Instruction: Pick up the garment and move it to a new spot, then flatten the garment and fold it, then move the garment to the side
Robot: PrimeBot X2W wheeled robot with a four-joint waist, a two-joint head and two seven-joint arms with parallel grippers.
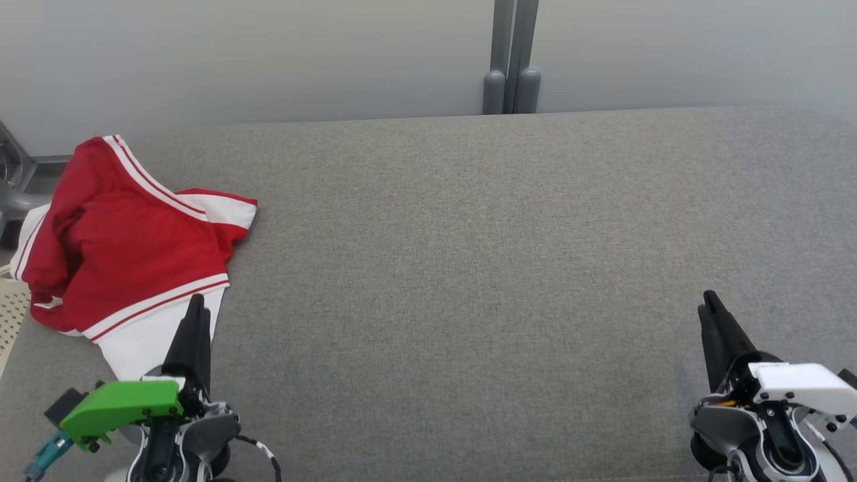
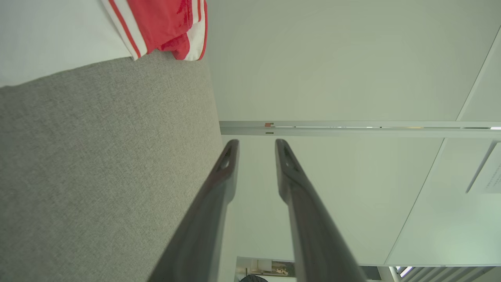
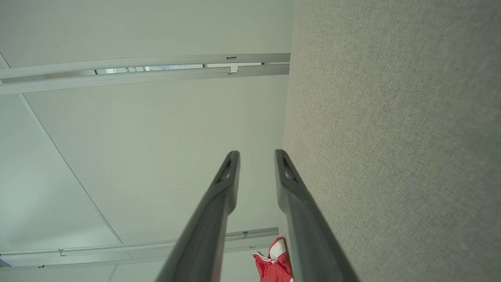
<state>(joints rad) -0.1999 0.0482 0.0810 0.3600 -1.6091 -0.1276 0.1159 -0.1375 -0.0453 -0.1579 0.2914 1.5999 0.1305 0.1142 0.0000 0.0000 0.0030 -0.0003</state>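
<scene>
Head view
- garment (image 1: 127,248): a crumpled red top with white stripes and a white panel. It lies at the far left of the grey surface (image 1: 469,268), with its left side spilling over the edge.
- left gripper (image 1: 195,301): at the near left, under a green housing, fingers pointing to the far side. From here the fingers line up as one dark spike. The tip overlaps the near right corner of the garment's white panel, and I cannot tell whether it touches.
- right gripper (image 1: 706,298): at the near right, under a white housing, well apart from the garment. Its fingers also read as one spike, over bare fabric.
- post (image 1: 512,60): a grey upright against the pale wall (image 1: 268,60), beyond the far edge.

Left wrist view
- left gripper (image 2: 256,147): the fingers are drawn close, with only a slim gap between the tips. Nothing is between them.
- garment (image 2: 164,23): its red and white-striped edge and white panel lie on the grey surface (image 2: 98,156), ahead of the fingers and off to one side.

Right wrist view
- right gripper (image 3: 256,156): the fingers are drawn close in the same way, with a narrow gap, holding nothing.
- garment (image 3: 274,262): a small red and white heap far off, at the other end of the grey surface (image 3: 391,137).
</scene>
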